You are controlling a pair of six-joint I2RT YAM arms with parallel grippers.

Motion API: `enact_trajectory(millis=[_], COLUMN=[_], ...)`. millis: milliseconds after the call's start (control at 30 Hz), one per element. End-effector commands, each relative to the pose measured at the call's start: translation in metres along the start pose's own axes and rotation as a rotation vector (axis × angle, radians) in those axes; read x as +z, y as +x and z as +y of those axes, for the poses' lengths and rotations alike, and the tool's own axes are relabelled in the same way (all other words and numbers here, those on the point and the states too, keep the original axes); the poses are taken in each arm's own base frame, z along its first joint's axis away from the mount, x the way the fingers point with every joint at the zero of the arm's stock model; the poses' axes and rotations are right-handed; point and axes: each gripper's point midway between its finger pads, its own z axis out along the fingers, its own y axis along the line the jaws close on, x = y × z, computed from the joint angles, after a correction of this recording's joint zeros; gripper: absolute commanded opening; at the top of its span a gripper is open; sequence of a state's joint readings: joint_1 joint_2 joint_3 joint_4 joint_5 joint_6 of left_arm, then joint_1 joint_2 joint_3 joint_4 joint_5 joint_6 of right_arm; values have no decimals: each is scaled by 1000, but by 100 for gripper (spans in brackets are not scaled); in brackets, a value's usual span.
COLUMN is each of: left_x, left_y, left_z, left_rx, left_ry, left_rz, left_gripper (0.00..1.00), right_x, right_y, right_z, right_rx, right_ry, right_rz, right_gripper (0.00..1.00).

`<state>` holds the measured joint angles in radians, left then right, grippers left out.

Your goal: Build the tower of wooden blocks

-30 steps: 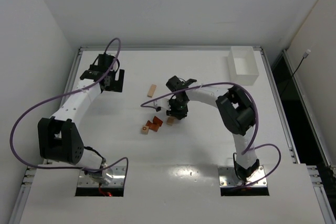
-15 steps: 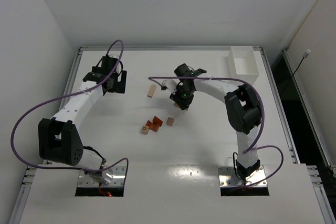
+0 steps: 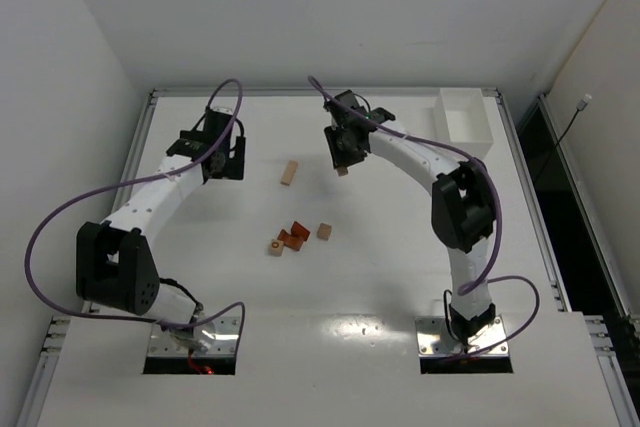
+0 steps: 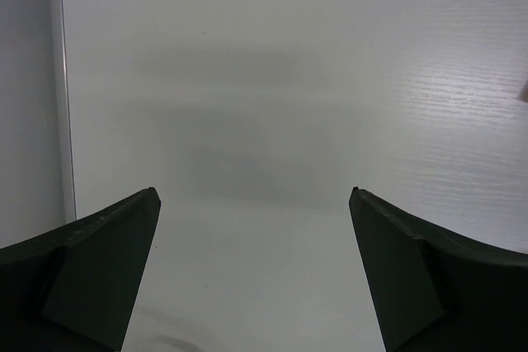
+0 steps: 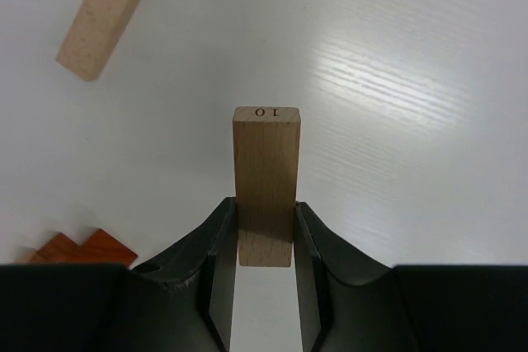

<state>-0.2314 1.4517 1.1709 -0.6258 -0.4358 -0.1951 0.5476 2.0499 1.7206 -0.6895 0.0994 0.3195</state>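
My right gripper point(image 5: 266, 204) point(image 3: 343, 159) is shut on a pale tan bar block point(image 5: 266, 179) marked "10", held above the table at the back middle. The bar's lower end point(image 3: 342, 170) pokes out under the fingers in the top view. Another pale tan bar point(image 3: 289, 173) point(image 5: 100, 20) lies flat on the table to its left. Nearer the arms sits a loose group: reddish-orange blocks point(image 3: 294, 236) point(image 5: 82, 249), a tan cube point(image 3: 324, 231) and a small tan block point(image 3: 275, 247). My left gripper point(image 4: 256, 195) point(image 3: 222, 159) stands open over bare table at the back left, nothing between its fingers.
A white rectangular tray point(image 3: 465, 125) stands at the back right corner. The table's metal rail point(image 4: 58, 88) runs close to the left gripper's left side. White walls close in the back and left.
My right gripper has lifted the tan bar from beside the block group and carried it toward the back of the table. The left gripper has shifted slightly to the right.
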Motion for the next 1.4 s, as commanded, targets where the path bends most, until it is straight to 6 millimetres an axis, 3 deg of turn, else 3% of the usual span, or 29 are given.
enact_trajectory(millis=[0, 133, 200, 467, 733, 1067, 1200, 1233, 1367], left_x=[3, 7, 10, 16, 16, 25, 26, 26, 24], left_y=[6, -1, 2, 4, 8, 2, 0, 0, 0], left_z=[-5, -16, -20, -35, -48, -51, -52, -52, -55], left_rx=[-17, -17, -14, -21, 1, 5, -7, -7, 0], left_ry=[-6, 38, 52, 115, 190, 178, 179, 179, 184], left_rz=[22, 28, 38, 55, 73, 83, 76, 76, 74], left_gripper=[99, 99, 99, 99, 99, 99, 99, 99, 99], right_x=[1, 11, 26, 70, 84, 83, 84, 84, 80], right_y=[-3, 7, 16, 31, 23, 18, 16, 14, 9], right_z=[18, 28, 29, 11, 8, 12, 16, 18, 23], right_rx=[196, 249, 260, 272, 263, 265, 255, 242, 223], right_ry=[12, -28, -18, 19, 15, -5, -29, -44, -80], right_rz=[5, 45, 72, 115, 99, 86, 82, 76, 65], right_gripper=[0, 0, 0, 0, 0, 1, 19, 37, 62])
